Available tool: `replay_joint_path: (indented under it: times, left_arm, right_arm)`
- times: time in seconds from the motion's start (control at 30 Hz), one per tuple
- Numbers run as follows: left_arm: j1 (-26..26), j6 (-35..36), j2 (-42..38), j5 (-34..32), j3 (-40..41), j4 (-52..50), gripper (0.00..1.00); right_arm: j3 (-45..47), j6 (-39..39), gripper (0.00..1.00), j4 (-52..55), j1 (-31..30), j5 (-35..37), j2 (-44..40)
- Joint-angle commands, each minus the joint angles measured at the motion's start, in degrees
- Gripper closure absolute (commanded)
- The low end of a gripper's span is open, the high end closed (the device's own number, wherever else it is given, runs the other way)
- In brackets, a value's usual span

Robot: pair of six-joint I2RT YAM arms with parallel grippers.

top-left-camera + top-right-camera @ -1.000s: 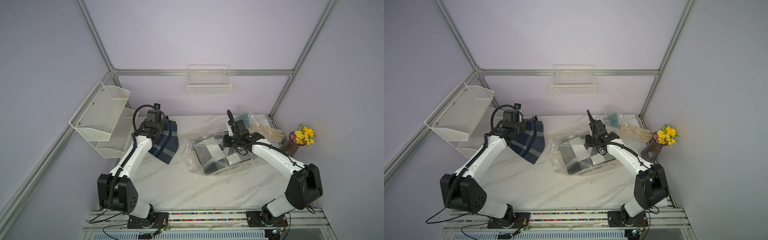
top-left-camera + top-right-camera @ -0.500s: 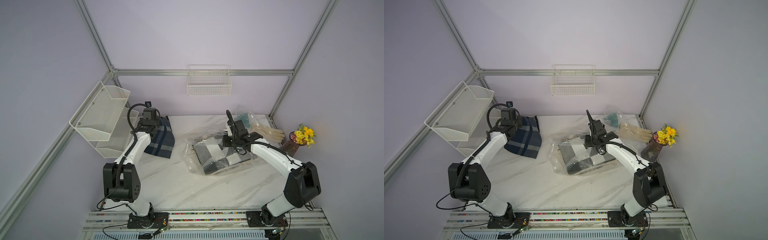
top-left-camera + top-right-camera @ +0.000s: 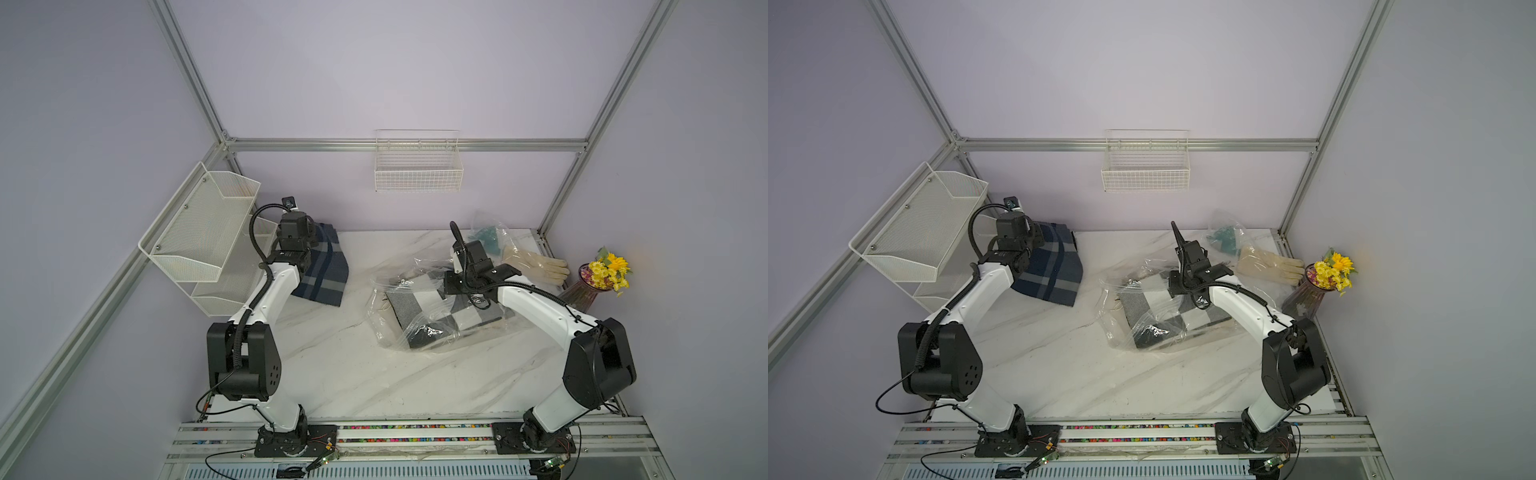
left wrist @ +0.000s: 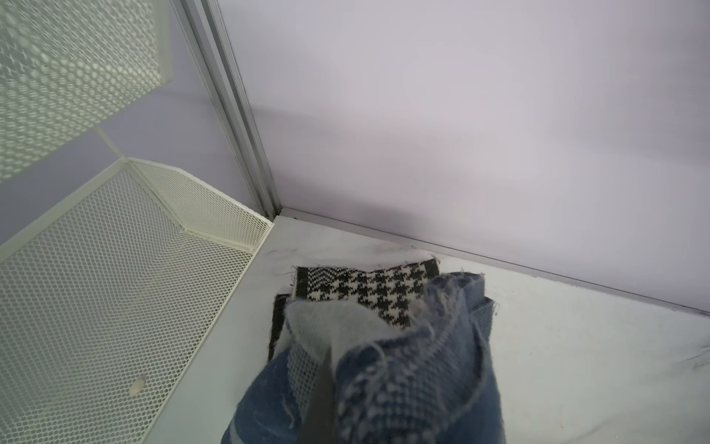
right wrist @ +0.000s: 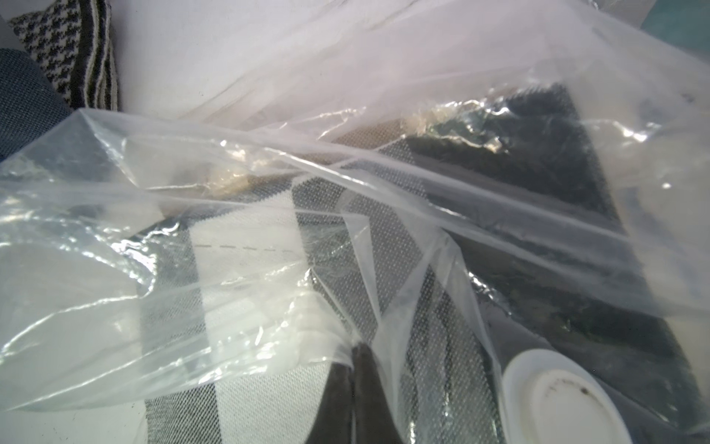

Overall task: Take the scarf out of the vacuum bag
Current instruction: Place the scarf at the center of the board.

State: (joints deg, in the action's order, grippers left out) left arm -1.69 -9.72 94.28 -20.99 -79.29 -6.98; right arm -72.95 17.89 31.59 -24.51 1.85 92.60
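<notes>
The blue plaid scarf is outside the vacuum bag, at the far left corner of the tabletop. One woven, fraying end of it is bunched in the left arm's jaws, which are clamped on the cloth. Under it, against the far wall, lies a flat black-and-white houndstooth cloth.

The vacuum bag lies right of centre. It is wide, clear and crinkled, and has a round white valve cap. A folded cloth in grey, white and black checks shows through it. The right arm's jaws are pinched together on a fold of the bag's plastic.

The tabletop is white with grey marble veins. Pale lilac walls and aluminium frame bars enclose it. A white mesh shelf with two tiers hangs on the left wall, and a white wire basket hangs on the far wall. At far right are a smaller clear bag holding something teal, cream gloves and a ribbed purple vase of yellow flowers.
</notes>
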Motion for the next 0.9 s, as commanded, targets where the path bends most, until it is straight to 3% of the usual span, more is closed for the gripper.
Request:
replay_joint_path:
  times: [0.0,0.57,0.6,0.63,0.67,0.7,0.87]
  left_arm:
    - [0.8,-1.8,-1.4,-0.6,-3.6,5.1,1.0]
    - [1.3,-0.7,10.2,-4.2,-14.8,2.2,1.0]
    - [1.3,-0.6,10.4,-4.1,-15.1,1.9,0.82]
    - [1.3,-0.6,10.4,-4.5,-15.2,1.7,0.4]
    - [1.2,-0.8,10.3,-4.9,-15.0,1.7,0.11]
    - [1.3,-0.8,10.1,-5.4,-15.0,1.5,0.0]
    - [1.2,0.5,9.5,-5.6,-15.0,0.7,0.0]
  right_arm:
    - [-1.7,-0.4,1.0,-1.5,0.5,1.2,0.7]
    - [-2.7,-0.6,1.0,-1.7,0.5,1.0,1.7]
    - [-2.7,-0.6,1.0,-1.7,0.5,1.1,1.6]
    - [-2.7,-0.6,1.0,-1.7,0.5,1.0,1.6]
    - [-2.7,-0.6,1.0,-1.7,0.5,0.9,1.7]
    - [-2.7,-0.4,1.0,-1.7,0.5,0.9,1.7]
    - [-2.7,-0.2,1.0,-1.6,0.5,1.0,1.7]
